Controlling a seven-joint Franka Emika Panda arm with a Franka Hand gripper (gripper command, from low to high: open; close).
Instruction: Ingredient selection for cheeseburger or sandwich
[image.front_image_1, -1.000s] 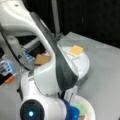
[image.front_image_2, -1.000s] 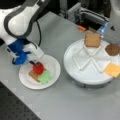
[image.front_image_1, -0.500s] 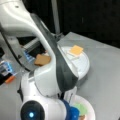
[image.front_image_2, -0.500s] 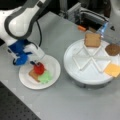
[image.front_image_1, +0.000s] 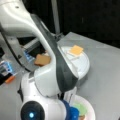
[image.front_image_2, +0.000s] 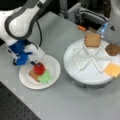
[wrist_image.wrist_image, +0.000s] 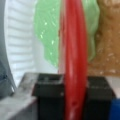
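Grey table (image.front_image_2: 62, 105): paper plate (image.front_image_2: 53, 72) under gripper (image.front_image_2: 35, 63); white divided tray (image.front_image_2: 75, 75) well off, toward a front view's right.

Red tomato disc (image.front_image_2: 39, 68) over a bright green lettuce blob (image.front_image_2: 45, 77) and tan-brown bread square (image.front_image_2: 32, 74), all on a white ribbed paper plate (image.front_image_2: 53, 66). On the white divided tray (image.front_image_2: 75, 53): tan bread (image.front_image_2: 92, 39), dark-brown patty (image.front_image_2: 112, 49), yellow-orange cheese (image.front_image_2: 112, 69). Grey tabletop (image.front_image_2: 62, 105).

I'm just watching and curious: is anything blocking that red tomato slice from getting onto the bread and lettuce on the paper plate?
Nothing visible. The gripper holds the tomato on edge right over the lettuce and bread on the plate; nothing lies between them.
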